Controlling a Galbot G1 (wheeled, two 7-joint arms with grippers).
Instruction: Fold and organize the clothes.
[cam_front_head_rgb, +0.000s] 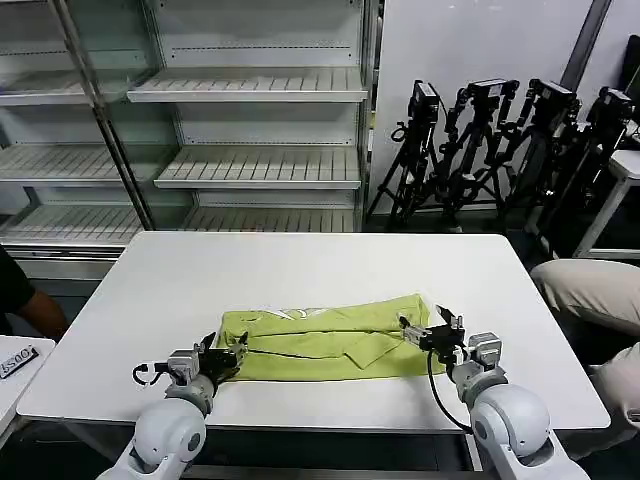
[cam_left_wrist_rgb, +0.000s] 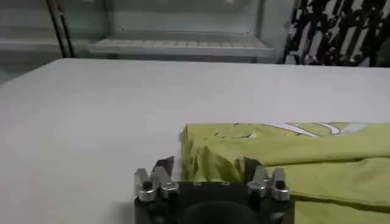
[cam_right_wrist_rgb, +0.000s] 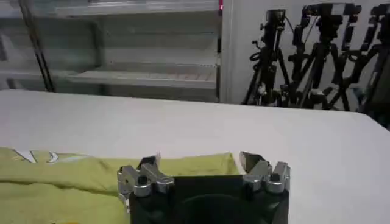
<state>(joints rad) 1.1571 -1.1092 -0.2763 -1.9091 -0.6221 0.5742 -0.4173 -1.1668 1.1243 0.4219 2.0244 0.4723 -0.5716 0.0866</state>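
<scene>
While both arms are reaching low over the white table (cam_front_head_rgb: 300, 270), the left gripper (cam_front_head_rgb: 228, 358) is sitting with fingers spread at the left end of the folded lime T-shirt (cam_front_head_rgb: 330, 340); the right gripper (cam_front_head_rgb: 432, 331) is resting likewise spread at its right end; the shirt is lying near the table's front edge.

T-shirt (cam_left_wrist_rgb: 286, 155) cut off by frame edge in both wrist views; left tool (cam_left_wrist_rgb: 204, 170) body hides its near hem
</scene>
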